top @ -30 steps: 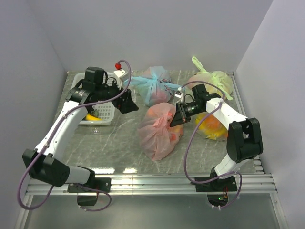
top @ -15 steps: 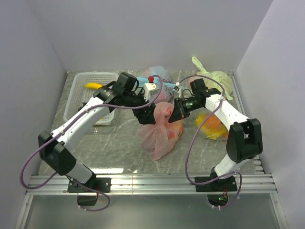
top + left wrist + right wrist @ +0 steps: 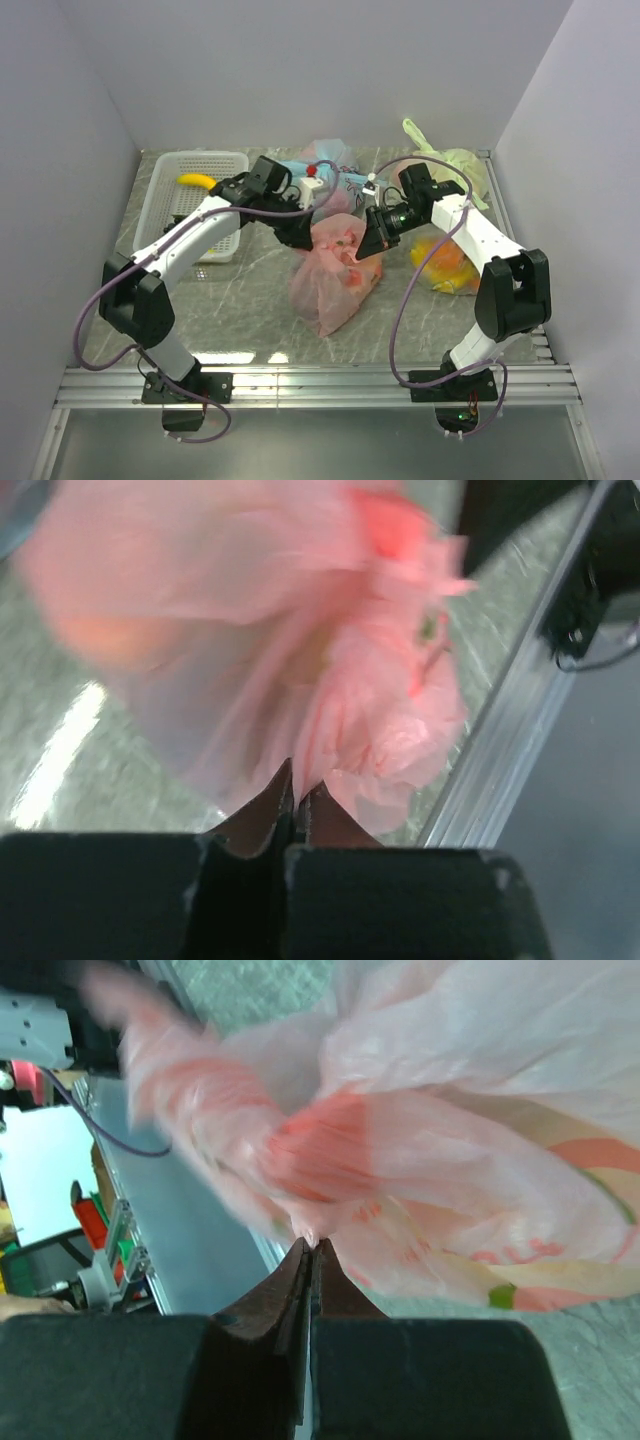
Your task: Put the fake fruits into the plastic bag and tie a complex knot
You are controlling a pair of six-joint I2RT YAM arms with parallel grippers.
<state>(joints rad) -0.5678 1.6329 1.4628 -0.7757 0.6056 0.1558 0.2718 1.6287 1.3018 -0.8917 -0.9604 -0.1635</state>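
Observation:
The pink plastic bag [image 3: 335, 270] lies mid-table with fake fruits showing dimly red and orange through its film. My left gripper [image 3: 305, 238] is shut on the bag's upper left edge; in the left wrist view the pink plastic bag [image 3: 390, 710] bunches out from between my left gripper's [image 3: 297, 792] pressed fingertips. My right gripper [image 3: 372, 238] is shut on the bag's upper right edge; in the right wrist view the pink plastic bag [image 3: 420, 1160] is pinched at my right gripper's [image 3: 312, 1245] tips. A yellow banana [image 3: 197, 181] lies in the white basket [image 3: 170, 225]. No knot shows on the pink bag.
A light blue tied bag [image 3: 330, 170] sits behind the pink one. A pale green tied bag [image 3: 455, 170] stands at the back right, and a clear bag with yellow-orange fruit [image 3: 445, 262] lies under the right arm. The metal rail [image 3: 320, 378] runs along the near edge.
My left arm swung from the basket to the pink bag and shut on its left edge. The right gripper stayed shut on the right edge and lifted it slightly.

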